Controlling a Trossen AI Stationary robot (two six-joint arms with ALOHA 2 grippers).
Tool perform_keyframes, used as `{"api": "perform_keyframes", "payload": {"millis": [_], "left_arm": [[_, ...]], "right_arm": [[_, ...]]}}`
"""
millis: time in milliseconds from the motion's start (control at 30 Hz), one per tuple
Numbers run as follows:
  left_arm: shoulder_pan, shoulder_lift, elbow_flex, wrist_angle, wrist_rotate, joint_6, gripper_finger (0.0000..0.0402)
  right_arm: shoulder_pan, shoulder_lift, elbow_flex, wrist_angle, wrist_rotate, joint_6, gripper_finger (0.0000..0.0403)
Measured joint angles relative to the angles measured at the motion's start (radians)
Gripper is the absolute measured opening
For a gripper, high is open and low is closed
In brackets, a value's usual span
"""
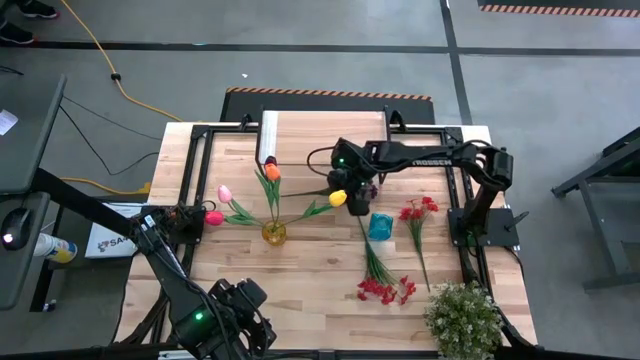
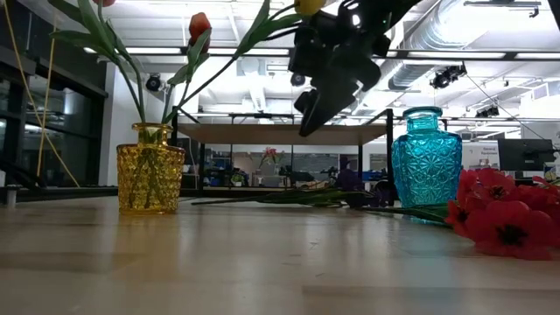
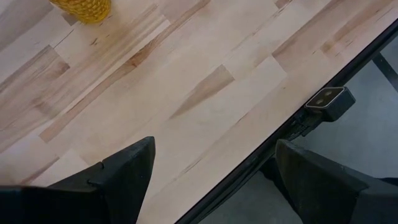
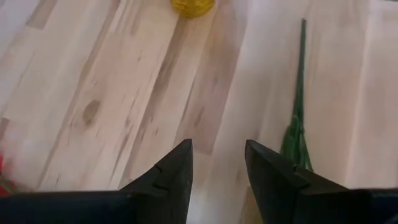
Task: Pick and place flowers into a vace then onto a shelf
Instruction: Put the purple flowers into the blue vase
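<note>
A yellow glass vase (image 1: 273, 233) (image 2: 150, 179) stands on the table and holds several tulips: pink (image 1: 225, 193), red (image 1: 214, 217), orange (image 1: 272, 172) and yellow (image 1: 337, 197). Two red sprays (image 1: 385, 289) (image 1: 418, 211) lie flat on the table. My right gripper (image 1: 357, 206) (image 4: 217, 146) hangs open above the table, beside the yellow tulip and just past a spray's green stem (image 4: 299, 87); nothing is between its fingers. My left gripper (image 1: 250, 298) (image 3: 214, 146) waits open over the table's near edge. The shelf (image 1: 330, 130) (image 2: 280, 133) stands at the far side.
A teal glass vase (image 1: 381, 225) (image 2: 425, 166) stands just right of my right gripper. A bushy potted plant (image 1: 463, 318) sits at the near right corner. A small camera (image 3: 329, 102) is fixed at the near table edge. Bare wood lies between the yellow vase and the near edge.
</note>
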Motion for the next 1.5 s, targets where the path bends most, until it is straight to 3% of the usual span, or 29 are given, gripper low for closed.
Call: {"api": "perform_keyframes", "payload": {"millis": [233, 1000, 1500], "left_arm": [[0.0, 0.0, 0.0, 0.0, 0.001, 0.003, 0.0365], [0.0, 0.0, 0.0, 0.0, 0.018, 0.029, 0.0365], [0.0, 0.0, 0.0, 0.0, 0.046, 0.046, 0.0365]], "right_arm": [[0.009, 0.011, 0.0, 0.012, 0.046, 0.024, 0.0138], [0.111, 0.054, 0.0, 0.041, 0.034, 0.116, 0.0138], [0.094, 0.115, 0.0, 0.1, 0.066, 0.105, 0.0138]]}}
